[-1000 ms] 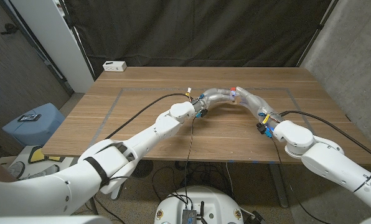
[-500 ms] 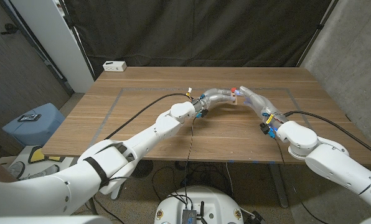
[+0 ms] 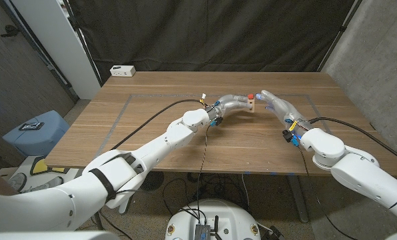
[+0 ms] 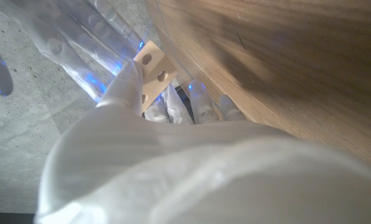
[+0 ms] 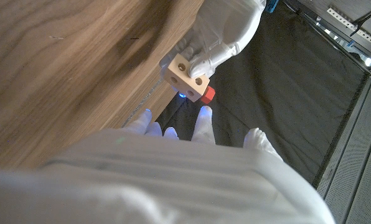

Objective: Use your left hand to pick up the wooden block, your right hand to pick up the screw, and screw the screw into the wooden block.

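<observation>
A wooden table stands before a black curtain, with a small white box at its far corner, about eleven o'clock. Near the table's centre the robot's left hand grasps the pale square wooden block with round holes, lifted off the surface; the fingers cover much of it. The red-headed screw sits at the block's upper face, its shaft hidden, so its depth cannot be judged. The right hand is released, fingers spread, holding nothing, at three o'clock of the block and apart from it.

Half a second earlier the right hand's fingertips were at the screw; now it has drawn back toward four o'clock, while the left hand keeps its place.

The right wrist view shows four holes in the block and the red screw head against it. The left wrist view shows the block with the right hand blurred beyond.
</observation>
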`<action>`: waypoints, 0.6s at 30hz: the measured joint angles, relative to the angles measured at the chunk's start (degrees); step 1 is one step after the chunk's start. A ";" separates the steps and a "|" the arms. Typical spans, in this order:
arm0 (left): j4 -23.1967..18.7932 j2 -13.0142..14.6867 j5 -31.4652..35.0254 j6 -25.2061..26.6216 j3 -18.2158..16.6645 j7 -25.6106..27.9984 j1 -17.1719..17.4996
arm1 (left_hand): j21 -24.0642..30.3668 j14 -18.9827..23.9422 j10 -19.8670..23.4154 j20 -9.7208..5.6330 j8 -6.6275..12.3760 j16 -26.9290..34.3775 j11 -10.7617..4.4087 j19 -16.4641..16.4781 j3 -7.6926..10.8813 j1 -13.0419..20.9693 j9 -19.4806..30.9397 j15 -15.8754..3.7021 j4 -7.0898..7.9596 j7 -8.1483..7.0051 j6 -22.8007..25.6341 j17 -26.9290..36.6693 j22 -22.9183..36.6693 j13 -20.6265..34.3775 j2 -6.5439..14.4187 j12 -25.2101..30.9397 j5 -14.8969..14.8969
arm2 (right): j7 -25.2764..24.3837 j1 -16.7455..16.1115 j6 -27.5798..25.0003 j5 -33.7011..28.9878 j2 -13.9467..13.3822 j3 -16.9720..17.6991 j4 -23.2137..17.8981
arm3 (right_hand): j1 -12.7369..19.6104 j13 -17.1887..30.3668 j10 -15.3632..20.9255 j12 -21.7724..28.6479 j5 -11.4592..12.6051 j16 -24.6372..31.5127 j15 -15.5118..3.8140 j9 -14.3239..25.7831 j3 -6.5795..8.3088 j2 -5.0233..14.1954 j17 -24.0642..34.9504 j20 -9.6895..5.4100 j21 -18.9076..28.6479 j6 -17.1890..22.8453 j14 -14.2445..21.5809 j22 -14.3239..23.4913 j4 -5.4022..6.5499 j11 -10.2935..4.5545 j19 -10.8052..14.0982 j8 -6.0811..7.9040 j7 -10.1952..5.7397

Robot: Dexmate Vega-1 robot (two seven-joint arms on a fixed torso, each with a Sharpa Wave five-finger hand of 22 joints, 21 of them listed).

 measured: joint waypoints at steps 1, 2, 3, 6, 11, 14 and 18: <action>-0.14 0.05 0.03 0.00 0.02 0.06 0.03 | 0.00 0.00 0.00 0.00 0.00 0.00 0.00 0.00 0.00 0.00 0.00 0.00 0.00 0.00 0.00 0.00 0.00 0.00 0.00 0.00 0.00 | 0.08 0.08 0.00 -0.01 0.00 0.04 0.12 | 0.00 0.00 0.00 0.00 0.00 0.00 0.00 0.00 0.00 0.00 0.00 0.00 0.00 -0.32 0.00 0.00 0.00 0.00 0.00 0.00 -0.05; -0.33 0.12 0.07 0.00 0.04 0.11 0.07 | 0.00 0.00 0.00 0.00 0.00 0.00 0.00 0.00 0.00 0.00 0.00 0.00 0.00 0.00 0.00 0.00 0.00 0.00 0.00 0.00 0.00 | 0.22 0.23 0.00 -0.01 0.00 0.07 0.29 | 0.00 0.00 0.00 0.00 0.00 0.00 0.00 0.00 0.00 0.00 0.00 0.00 0.00 -0.59 0.00 0.00 0.00 0.00 0.00 -0.06 -0.17; -0.36 0.14 0.09 0.00 0.04 0.12 0.08 | 0.00 0.00 -0.01 0.00 0.00 0.00 0.00 0.00 0.00 0.00 0.01 0.00 0.00 0.00 0.00 0.00 0.00 0.00 0.00 0.00 0.00 | 0.25 0.27 0.00 -0.01 0.01 0.07 0.33 | 0.00 0.00 0.00 0.00 0.00 0.00 0.00 0.00 0.00 0.00 0.00 0.00 0.00 -0.59 0.00 0.00 0.00 0.00 0.00 -0.22 -0.17; -0.76 0.30 0.29 0.07 0.08 0.26 0.22 | 0.00 0.00 -0.01 0.00 0.00 0.00 0.00 0.00 0.00 0.00 0.01 0.00 0.00 0.00 0.00 0.00 0.00 0.00 0.00 0.00 0.00 | 0.61 0.71 0.00 -0.01 0.05 0.09 0.76 | 0.00 0.00 -0.02 0.00 0.00 0.00 0.00 0.00 0.00 0.00 0.00 0.00 0.00 -0.93 0.00 0.00 0.00 0.02 0.00 -0.22 -0.45; -1.42 0.59 0.37 0.39 0.10 0.46 0.46 | 0.00 0.00 -0.02 0.00 0.00 0.00 0.00 0.00 0.00 0.00 0.03 0.00 0.00 0.00 0.00 0.00 0.00 0.00 0.00 0.00 0.00 | 1.20 1.46 -0.05 -0.01 0.16 0.00 1.49 | -0.37 0.00 0.11 0.00 0.00 0.00 0.00 0.01 0.00 -0.27 0.14 0.00 0.00 -1.83 0.00 0.00 0.00 0.54 0.00 -0.44 -0.17; -1.75 0.75 0.41 0.49 0.12 0.55 0.59 | 0.00 0.00 -0.03 0.00 0.00 0.00 0.00 0.00 0.00 0.00 0.04 0.00 0.00 0.00 0.00 0.00 0.00 0.00 0.00 0.00 0.00 | 1.57 1.91 -0.05 -0.01 0.25 -0.24 1.94 | -0.58 0.00 0.11 0.00 0.00 0.00 0.00 0.01 0.00 -0.05 0.14 0.00 0.00 -1.92 0.00 0.00 0.00 0.53 0.00 -0.44 -0.08; -2.19 0.92 0.45 0.60 0.13 0.66 0.75 | 0.00 0.00 -0.04 0.00 0.00 0.00 0.00 0.00 0.00 0.00 0.05 0.00 0.00 0.00 0.00 0.00 0.00 0.00 0.00 0.00 -0.01 | 2.10 2.58 -0.05 -0.06 0.39 -0.68 2.54 | -0.71 0.00 0.11 0.00 0.00 0.00 0.00 0.01 0.00 -0.24 0.14 0.00 0.00 -2.23 0.00 0.00 0.00 0.53 0.00 -0.44 0.23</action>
